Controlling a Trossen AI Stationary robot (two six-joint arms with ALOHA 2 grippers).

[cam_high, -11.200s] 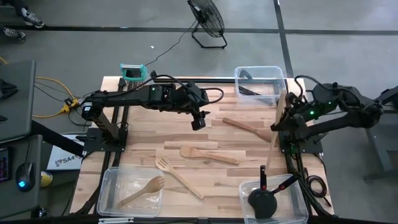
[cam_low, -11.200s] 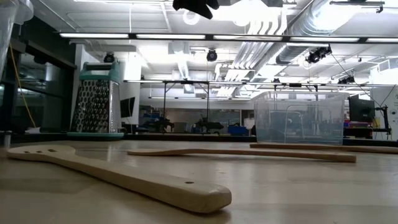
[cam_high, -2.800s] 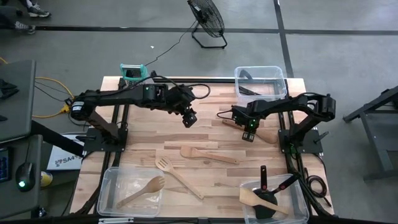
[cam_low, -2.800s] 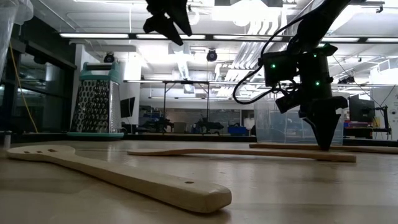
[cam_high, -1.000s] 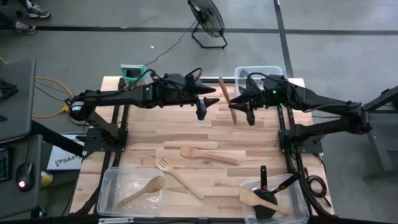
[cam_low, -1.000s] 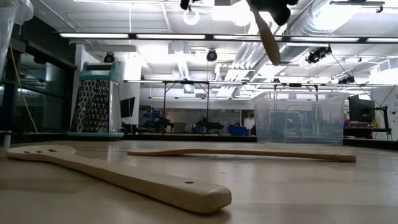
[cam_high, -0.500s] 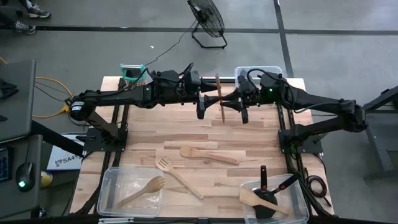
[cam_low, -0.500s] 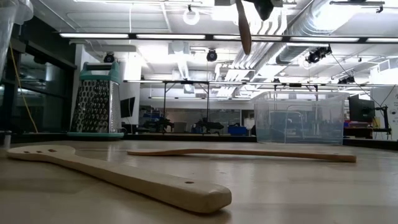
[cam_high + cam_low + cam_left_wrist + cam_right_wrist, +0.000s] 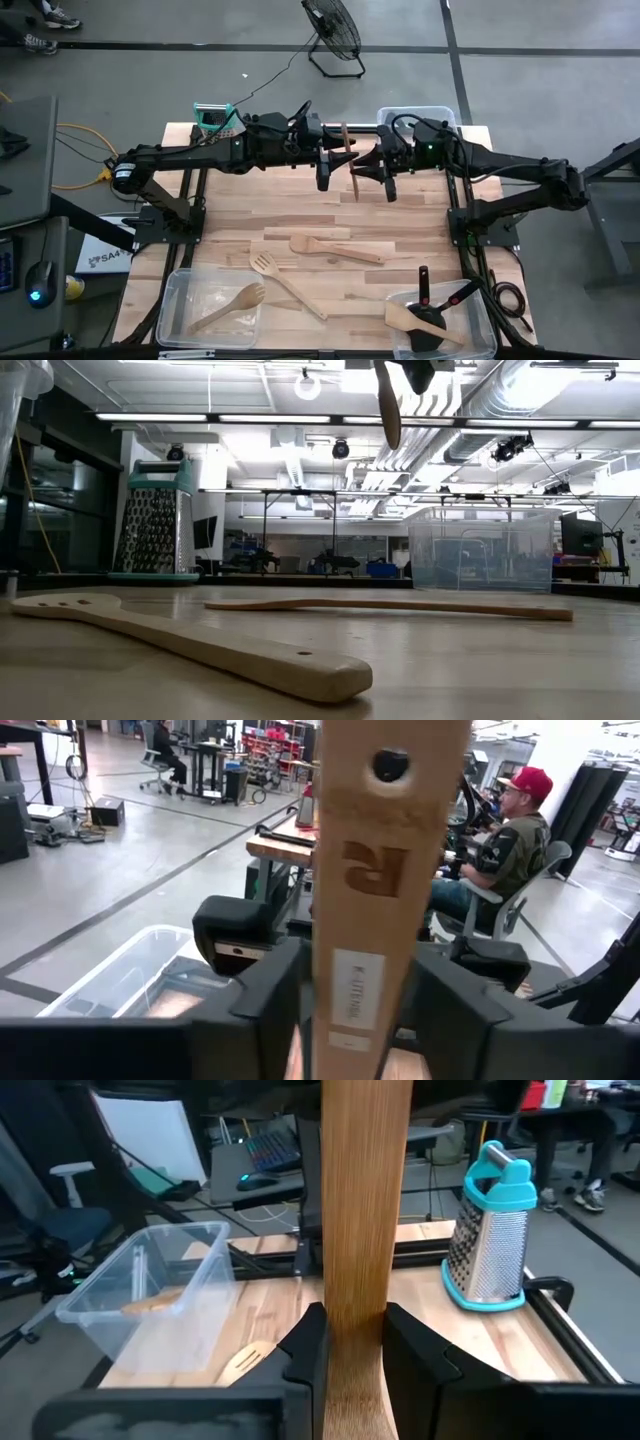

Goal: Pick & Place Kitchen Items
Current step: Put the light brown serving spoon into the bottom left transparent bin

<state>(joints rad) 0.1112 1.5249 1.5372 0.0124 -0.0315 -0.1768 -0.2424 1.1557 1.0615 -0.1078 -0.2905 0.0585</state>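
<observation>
Above the table's far half, the wooden spatula (image 9: 349, 158) sits pinched in both grippers' jaws.

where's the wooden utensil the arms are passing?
In the high view, the wooden utensil is held off the table's far middle, between the left gripper and right gripper.
</observation>
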